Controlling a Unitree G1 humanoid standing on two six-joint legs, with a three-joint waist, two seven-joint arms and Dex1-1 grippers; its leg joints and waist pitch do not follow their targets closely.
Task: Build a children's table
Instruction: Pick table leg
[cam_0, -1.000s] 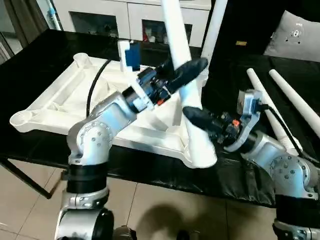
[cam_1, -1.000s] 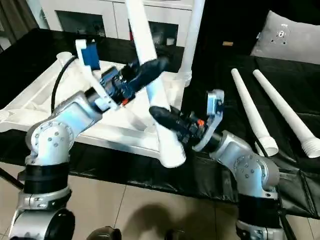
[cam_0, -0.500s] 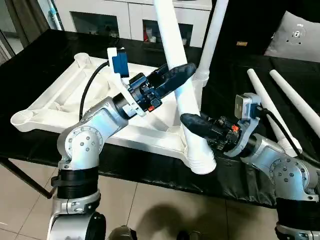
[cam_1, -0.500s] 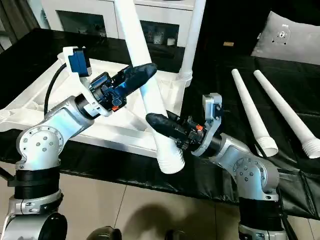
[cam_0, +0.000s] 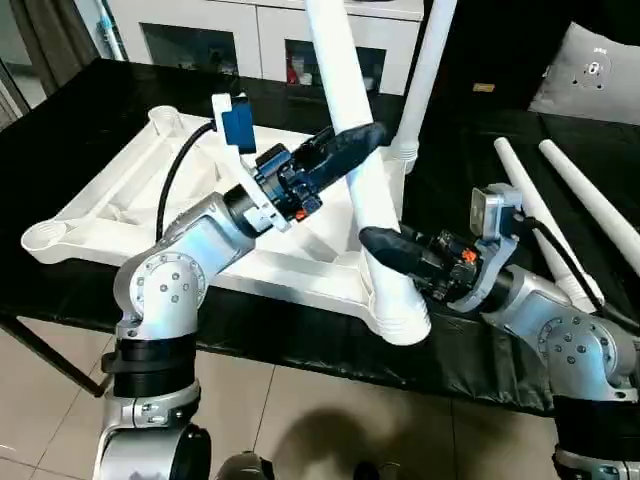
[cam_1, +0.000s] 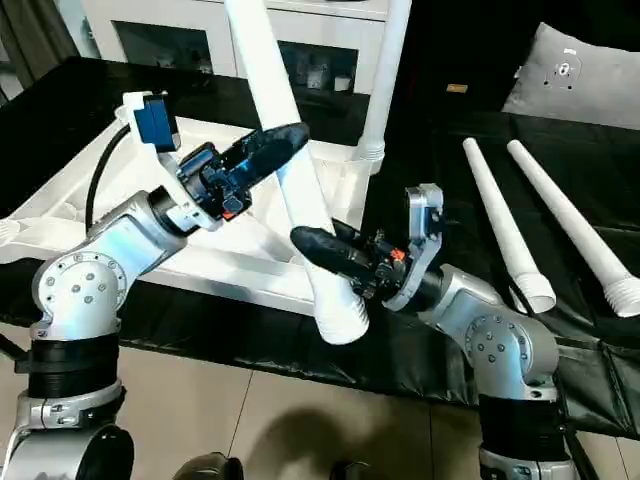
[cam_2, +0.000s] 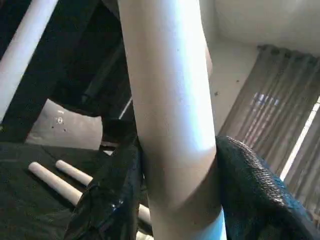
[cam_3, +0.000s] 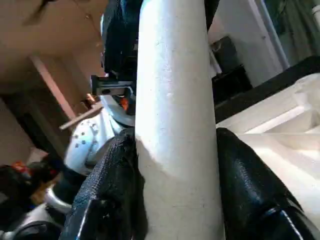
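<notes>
A white ribbed plastic tabletop (cam_0: 150, 200) lies upside down on the black worktop (cam_0: 100, 100). A smooth tapered white leg (cam_0: 365, 190) leans over its near corner socket. Left gripper (cam_0: 350, 148) and right gripper (cam_0: 385, 248) both clamp the leg, jaws half closed.

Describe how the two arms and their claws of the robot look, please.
Both arms are silver metal with rounded joint housings and black bands. Each claw, left claw and right claw, has two black, textured, rounded fingers. A small white-framed camera module sits at each wrist; the left one looks blue. A black cable loops along the left forearm.
</notes>
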